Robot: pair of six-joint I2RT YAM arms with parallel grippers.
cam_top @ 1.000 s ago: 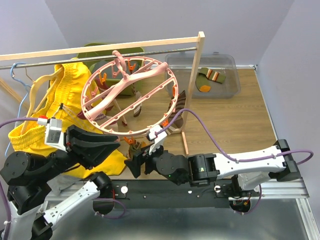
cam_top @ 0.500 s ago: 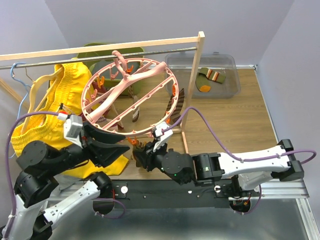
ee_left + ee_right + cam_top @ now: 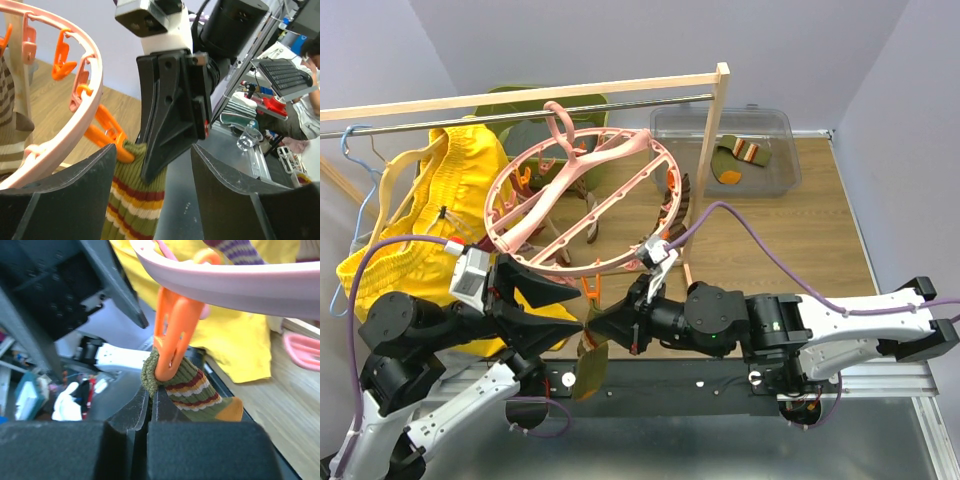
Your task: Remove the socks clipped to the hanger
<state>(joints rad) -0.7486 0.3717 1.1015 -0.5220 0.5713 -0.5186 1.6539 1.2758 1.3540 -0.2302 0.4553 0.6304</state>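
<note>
Wooden surface [image 3: 800, 230] seen beneath rack [image 3: 420, 106]. Striped sock [image 3: 197, 390] held by orange clip [image 3: 172, 335] at near rim of pink hanger [image 3: 570, 165], which is hung tilted from rack. Sock cuff pinched just under clip by closed fingers of right gripper [image 3: 150, 399]. Left gripper [image 3: 152, 150] set opposite, fingers spread wide either side of sock, nothing gripped. Further socks [image 3: 682, 200] clipped around ring. Yellow shorts [image 3: 430, 190] hung behind left arm. Loose sock [image 3: 735, 160] lain in clear bin [image 3: 775, 125].
</note>
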